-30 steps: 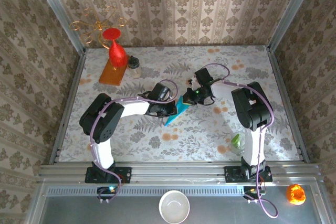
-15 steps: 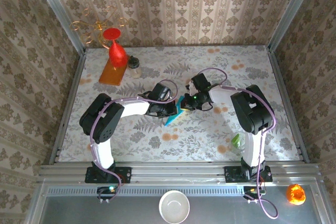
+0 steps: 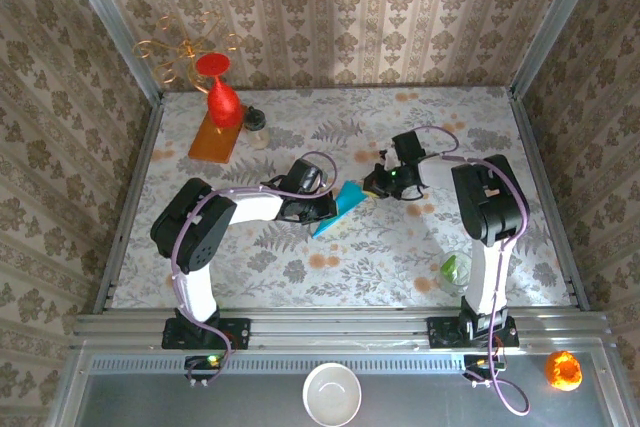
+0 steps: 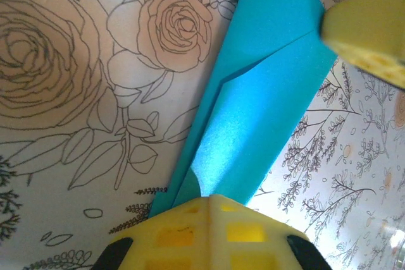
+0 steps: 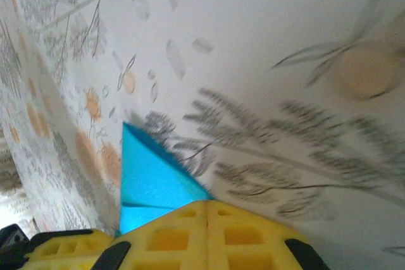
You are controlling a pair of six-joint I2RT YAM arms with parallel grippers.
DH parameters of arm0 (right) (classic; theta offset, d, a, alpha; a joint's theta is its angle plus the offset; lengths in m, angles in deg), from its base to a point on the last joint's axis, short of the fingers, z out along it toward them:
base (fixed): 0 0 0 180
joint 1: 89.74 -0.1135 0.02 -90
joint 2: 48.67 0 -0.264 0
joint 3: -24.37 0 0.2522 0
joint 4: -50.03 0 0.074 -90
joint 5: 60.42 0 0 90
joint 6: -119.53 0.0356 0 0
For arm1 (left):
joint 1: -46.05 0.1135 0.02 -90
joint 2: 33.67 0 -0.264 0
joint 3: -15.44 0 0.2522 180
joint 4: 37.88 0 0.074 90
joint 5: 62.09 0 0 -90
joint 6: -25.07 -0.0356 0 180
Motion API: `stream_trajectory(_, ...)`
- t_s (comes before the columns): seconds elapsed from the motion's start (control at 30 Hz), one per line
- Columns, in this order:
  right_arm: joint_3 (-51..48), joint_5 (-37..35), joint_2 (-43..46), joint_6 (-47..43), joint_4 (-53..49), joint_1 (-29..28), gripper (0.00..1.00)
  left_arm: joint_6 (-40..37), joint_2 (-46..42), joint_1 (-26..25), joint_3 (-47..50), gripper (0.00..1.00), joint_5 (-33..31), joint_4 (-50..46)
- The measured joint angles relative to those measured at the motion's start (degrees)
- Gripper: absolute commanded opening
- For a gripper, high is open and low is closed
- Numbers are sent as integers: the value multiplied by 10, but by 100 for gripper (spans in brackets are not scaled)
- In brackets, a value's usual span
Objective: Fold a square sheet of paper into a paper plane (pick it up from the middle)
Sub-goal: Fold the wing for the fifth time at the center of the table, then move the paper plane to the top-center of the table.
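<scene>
Touching the paper (image 4: 259, 99) at opposite ends, both claws were closed but not pinching it, none of it spread flat as a square any more. It was a long narrow folded strip with one diagonal crease showing.

Place: the paper sat well apart from the red vase (image 3: 222, 97), nearer the arm bases than the vase and to its right, about mid-table.

Left claw (image 4: 209, 210): fingers pressed together with the strip's near-left end pressed down under them. From this claw the paper ran straight ahead, away from the fingertips.

Right claw (image 5: 207, 219): fingers also pressed together, a blue corner poking out from under the tips (not pinched, though the contact itself was hidden by the pads).

The relation that matters: the long axis ran diagonally, near-left to far-right, along the line joining the two claws. Neither arm was nearer, since each had its own end.

My guess is the next move works along or across that axis, so one claw has to keep its end fixed or the strip twists.
</scene>
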Motion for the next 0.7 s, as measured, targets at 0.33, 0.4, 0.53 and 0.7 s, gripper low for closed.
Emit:
stream_trajectory(0.33,-16,-71,70,-3,1,26,25,0,-27,5,0,13,9,-36)
stream_trajectory(0.4,-19,-88,106,-4,-9,25,33,-1,-53,8,0,25,9,-44)
stream_trajectory(0.53,-23,-128,170,-4,-40,7,55,-4,-133,18,3,45,-2,-50)
stream_trajectory(0.7,-24,-194,202,3,-112,-62,67,-9,-246,55,62,72,-42,-51)
